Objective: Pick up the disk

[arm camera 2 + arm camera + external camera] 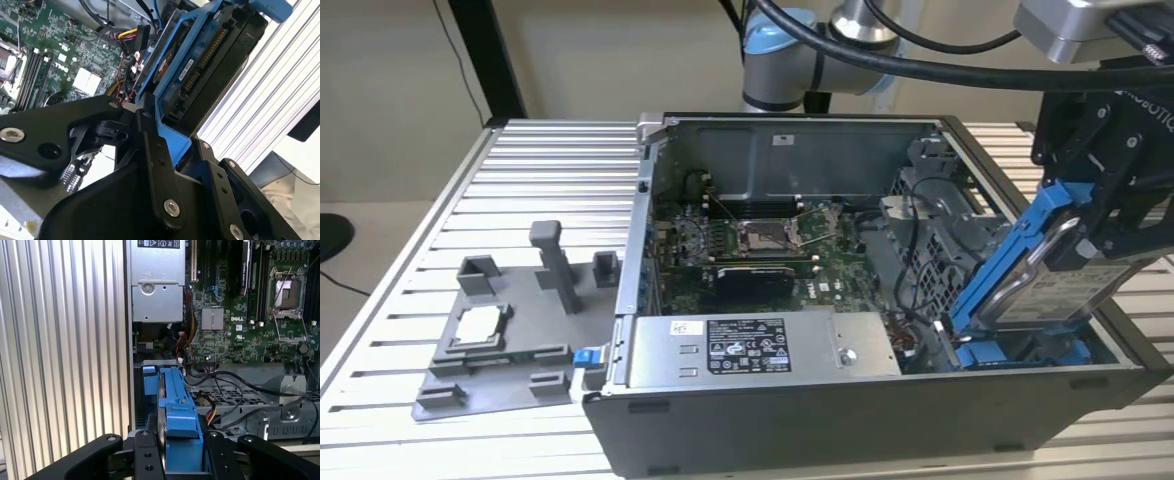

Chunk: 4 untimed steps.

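On the exterior view's left, a grey plastic fixture plate [494, 350] with upright posts lies on the ribbed aluminium table [400, 250], well away from the jaws, and a small square silver chip [478, 323] sits in one of its pockets. Next comes the open dark grey metal computer case [854, 420], lying on its side, with the green motherboard [747, 245] on its floor and a large grey power supply box [761, 345] with a black-and-white label against its near wall.

At the exterior view's right, the black gripper [1101, 215] hangs over the case's drive bay end. Its jaws are closed onto the disk [1054, 285], a flat silver-grey metal hard drive in a blue plastic frame, pinching the frame's upper end from both sides. The disk is tilted, its lower end down in the bay beside red and yellow cables [205, 412]. In both wrist views the blue frame runs straight out from between the black fingers [145, 455].
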### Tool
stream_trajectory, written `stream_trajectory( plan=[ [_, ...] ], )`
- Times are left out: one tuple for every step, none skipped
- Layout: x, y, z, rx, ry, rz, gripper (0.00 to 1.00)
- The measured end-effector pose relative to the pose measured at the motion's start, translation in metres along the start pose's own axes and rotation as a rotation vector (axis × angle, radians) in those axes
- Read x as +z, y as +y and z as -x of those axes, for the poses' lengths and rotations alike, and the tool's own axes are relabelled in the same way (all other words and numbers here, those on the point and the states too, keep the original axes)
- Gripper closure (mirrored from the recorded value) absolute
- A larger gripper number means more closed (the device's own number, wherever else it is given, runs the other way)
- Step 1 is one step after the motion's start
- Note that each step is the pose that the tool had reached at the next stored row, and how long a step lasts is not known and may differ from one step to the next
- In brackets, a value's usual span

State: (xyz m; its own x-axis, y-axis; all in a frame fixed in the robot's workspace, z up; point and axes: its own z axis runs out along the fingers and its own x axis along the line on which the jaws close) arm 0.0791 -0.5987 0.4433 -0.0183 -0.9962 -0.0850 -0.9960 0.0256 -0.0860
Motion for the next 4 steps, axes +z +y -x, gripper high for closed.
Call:
stream_trajectory(
  plan=[
    [0.0001, -0.0001, -0.0001, -0.001, -0.0001, 0.0, 1.0],
    [0.0, 0.0, -0.0001, -0.001, -0.0001, 0.0, 1.0],
    [0.0001, 0.0, -0.0001, -0.001, -0.0001, 0.0, 1.0],
    [0.0001, 0.0, -0.0001, -0.001, -0.0001, 0.0, 1.0]
  ],
)
